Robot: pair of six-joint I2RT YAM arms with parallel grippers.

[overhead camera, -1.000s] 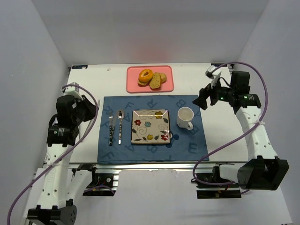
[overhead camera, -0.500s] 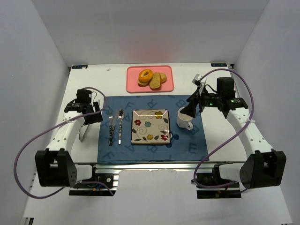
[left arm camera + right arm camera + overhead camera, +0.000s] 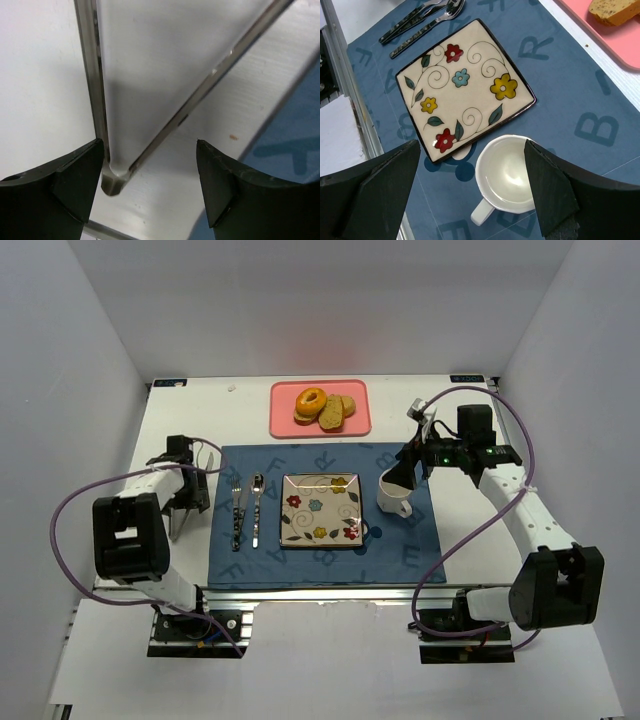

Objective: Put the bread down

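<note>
The bread (image 3: 310, 401), a golden-orange ring, lies on the pink tray (image 3: 360, 425) at the back centre, next to a paler slice (image 3: 333, 413). Neither gripper is near it. My left gripper (image 3: 190, 488) is low at the mat's left edge. It stands open (image 3: 149, 150) over metal tongs (image 3: 220, 110) lying on the table, with nothing held. My right gripper (image 3: 405, 473) hovers open (image 3: 470, 150) just above the white cup (image 3: 507, 175), whose rim sits below the fingers without contact. Only a seeded slice (image 3: 610, 11) shows in the right wrist view.
A blue mat (image 3: 400, 550) carries a flowered square plate (image 3: 321, 510), a fork (image 3: 237, 512) and spoon (image 3: 256, 508) to its left, and the cup (image 3: 395, 492) to its right. The tongs' end (image 3: 178, 522) lies left of the mat. White walls enclose the table.
The left arm has dropped low beside the mat and its jaws have opened over the tongs. The right arm has swung left and down to hover over the cup.
</note>
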